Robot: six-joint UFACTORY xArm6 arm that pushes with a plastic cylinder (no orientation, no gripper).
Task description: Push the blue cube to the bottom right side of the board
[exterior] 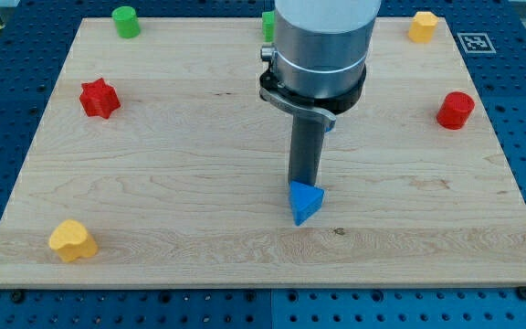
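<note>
A: What can you say about the blue block (305, 202) that must go to the bottom right side of the board (199, 164)?

B: The task calls it a cube, but from here it is mostly hidden behind the arm. I judge it small, light and rigid, so it slides easily on the smooth wood. It can turn when the push is off centre.

A: Where should the push be placed?

B: There is nothing to grasp; my tip (301, 183) is only a plain rod with no jaws to open or close. I would press on the face toward the view's left and top, near the middle of it.

A: And where is the block relative to the tip?

B: It lies behind the arm in the view, away from the tip's end, near the board's centre, farther toward the view's top.

A: What lies farther from the tip?

B: A red cylinder (456, 110) well apart to the view's right, a yellow block (72, 239) far to the lower left, a red star (99, 98) far to the upper left.
</note>
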